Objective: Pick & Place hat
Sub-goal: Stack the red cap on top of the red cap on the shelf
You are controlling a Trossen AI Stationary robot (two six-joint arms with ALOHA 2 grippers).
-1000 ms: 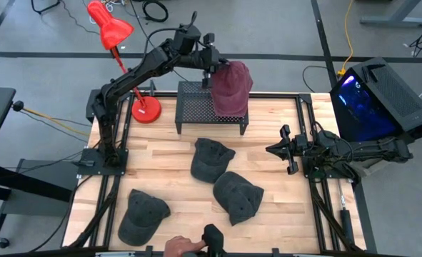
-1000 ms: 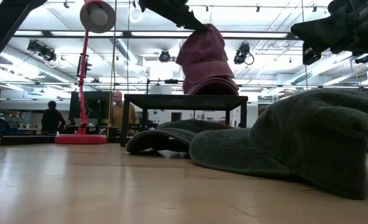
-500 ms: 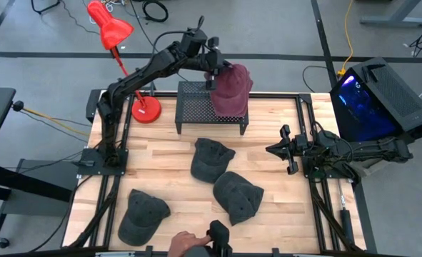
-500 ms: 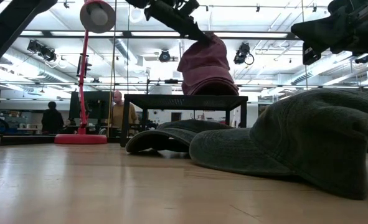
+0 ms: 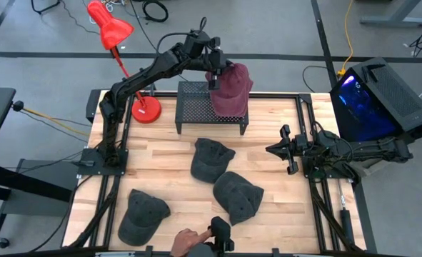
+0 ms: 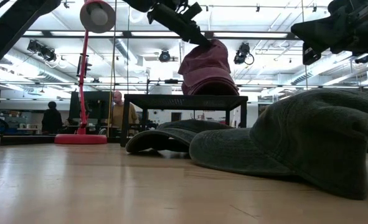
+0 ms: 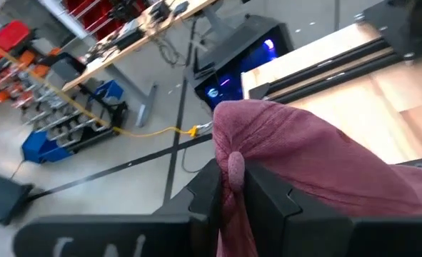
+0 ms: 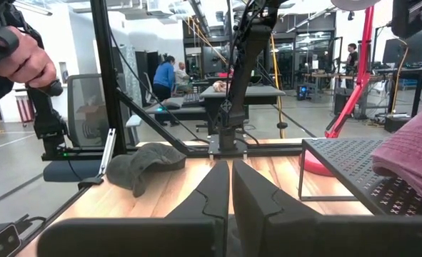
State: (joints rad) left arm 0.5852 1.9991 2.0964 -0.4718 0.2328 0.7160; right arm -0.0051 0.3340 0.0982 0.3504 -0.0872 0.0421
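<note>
1. The red hat [image 5: 231, 91] is judged to be light, soft and floppy; it sags where it is not supported, so a pinch on a fold of cloth at the crown, or on the stiffer brim, would be best.
2. It is a faded maroon cloth cap, seen draped on the right end of the black mesh rack [image 5: 198, 106], partly hanging over the rack's edge.
3. The left gripper [image 5: 212, 77] is seen just above the rack, its fingers [image 7: 268, 196] closed on a gathered fold of the hat.
4. The right gripper [image 5: 285, 149] waits well to the right of the rack, above the desk [image 5: 168, 153], its fingers pressed together on nothing.
</note>
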